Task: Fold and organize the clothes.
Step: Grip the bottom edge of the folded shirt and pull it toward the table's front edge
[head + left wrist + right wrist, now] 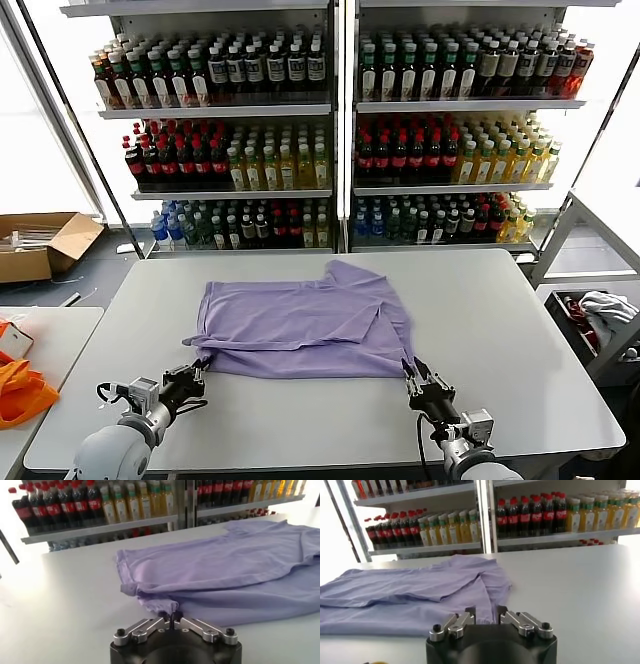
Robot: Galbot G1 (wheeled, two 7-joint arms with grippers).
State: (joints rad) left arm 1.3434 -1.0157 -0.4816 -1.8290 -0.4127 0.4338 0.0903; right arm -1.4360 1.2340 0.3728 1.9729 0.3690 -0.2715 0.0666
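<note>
- Head view: one lavender T-shirt lies partly folded, plain side up, on a pale grey table, roughly central and nearer the far edge. Two arms reach in at the near edge. The left gripper sits at the shirt's near left corner, and the right gripper at its near right corner. Behind the table stand two shelf units, each with three visible rows of bottles, too many to count. Off to the left are one cardboard box and one orange cloth; a white and red cloth pile lies to the right.
- Left wrist view: the left gripper has its two fingertips pressed together on a small bunched tuck of the T-shirt hem. The bite looks shallow, so the thin fabric could slip free when lifted. If only one layer is pinched, the fold may open or drag unevenly.
- Right wrist view: the right gripper has its fingertips at the near hem of the T-shirt, with a narrow gap between them. From this angle it looks like it is not yet clamped on fabric, though the contact point is partly hidden. If the left side lifts first, the shirt could skew or slide across the smooth table. A closure here could also miss the edge altogether.
</note>
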